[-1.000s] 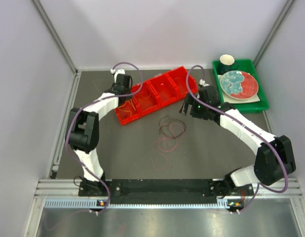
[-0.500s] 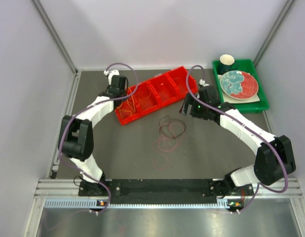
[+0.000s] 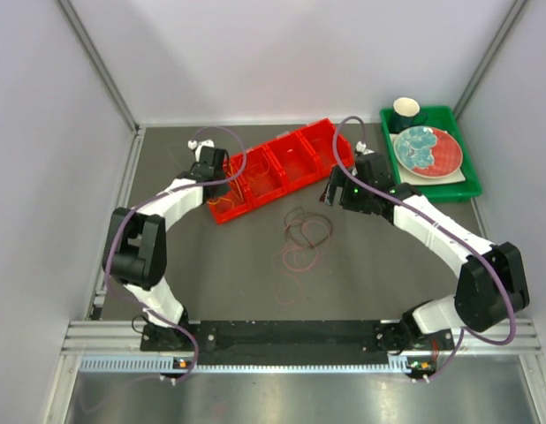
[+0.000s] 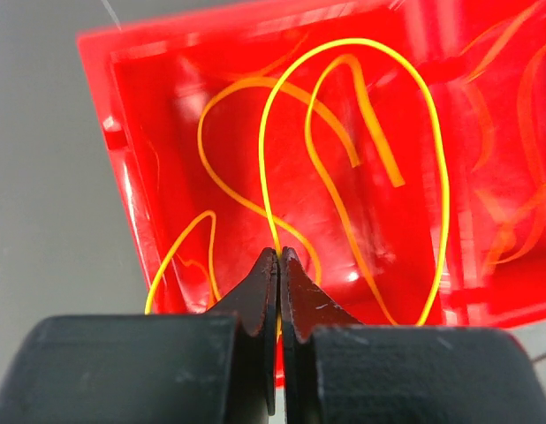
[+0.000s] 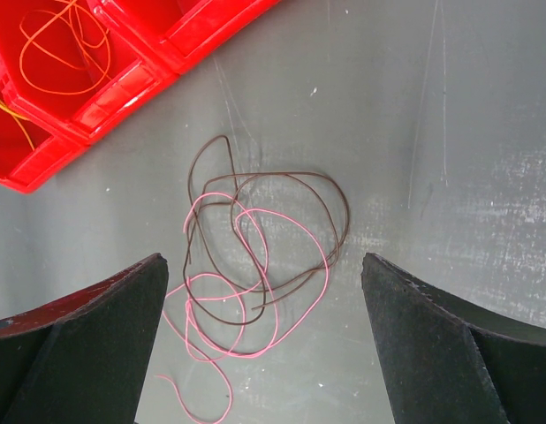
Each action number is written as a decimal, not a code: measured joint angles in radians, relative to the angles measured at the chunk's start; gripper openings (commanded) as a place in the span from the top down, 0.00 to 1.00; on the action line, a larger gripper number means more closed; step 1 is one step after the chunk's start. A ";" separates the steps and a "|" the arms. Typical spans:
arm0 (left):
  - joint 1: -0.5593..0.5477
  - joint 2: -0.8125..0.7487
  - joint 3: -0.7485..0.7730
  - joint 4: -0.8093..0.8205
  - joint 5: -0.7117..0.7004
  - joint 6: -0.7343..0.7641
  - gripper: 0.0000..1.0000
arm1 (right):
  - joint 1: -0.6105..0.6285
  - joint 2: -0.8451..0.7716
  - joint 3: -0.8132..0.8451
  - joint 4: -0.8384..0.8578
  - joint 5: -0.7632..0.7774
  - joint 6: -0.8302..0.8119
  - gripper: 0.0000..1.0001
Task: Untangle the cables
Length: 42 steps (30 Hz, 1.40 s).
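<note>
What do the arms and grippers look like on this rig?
The left arm and right arm have white links with bulky black joints. A mauve hose loops along each. A green light glows near the right wrist. The left gripper and right gripper have plain matte black fingers tapering to wedge tips.
</note>
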 measured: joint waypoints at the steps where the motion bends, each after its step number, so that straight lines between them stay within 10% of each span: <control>1: 0.000 0.011 0.000 -0.006 0.000 -0.003 1.00 | 0.000 0.000 0.000 0.000 0.000 0.000 0.10; 16: 0.000 0.183 0.147 -0.069 -0.054 -0.026 0.99 | 0.000 0.000 0.000 0.002 -0.004 0.000 0.10; 28: -0.011 0.183 0.208 -0.100 -0.095 -0.003 0.58 | 0.000 0.000 0.000 0.002 -0.004 0.000 0.11; 42: -0.022 0.058 0.219 -0.128 -0.102 0.018 0.32 | 0.000 0.000 0.000 0.002 -0.006 0.000 0.11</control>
